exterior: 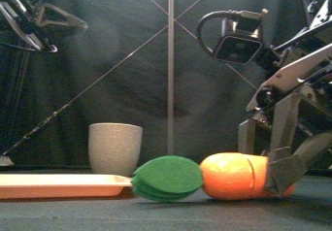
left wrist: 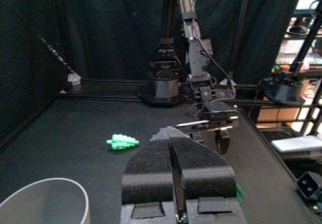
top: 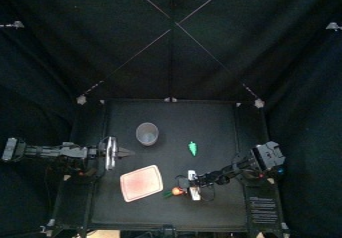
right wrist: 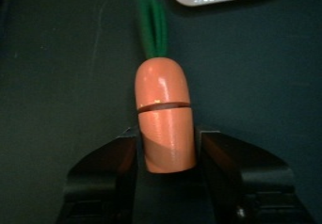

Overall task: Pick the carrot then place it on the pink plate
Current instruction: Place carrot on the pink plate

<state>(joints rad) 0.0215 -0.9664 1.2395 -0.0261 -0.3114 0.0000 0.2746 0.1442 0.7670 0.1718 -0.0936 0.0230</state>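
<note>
right hand (right wrist: 168,151) straddles carrot (right wrist: 164,91) at its leafless end; pinching or not, can't tell. looks light, hard, slick: i'd grip mid-body, across the width.

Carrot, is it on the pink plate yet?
Not yet. Done: the right gripper sits around the carrot at its orange end. In hand: the grab; the carrot lies on the table, not lifted. Left to do: lift it and set it on the empty pink tray beside it. The left gripper rests near the grey cup.
</note>
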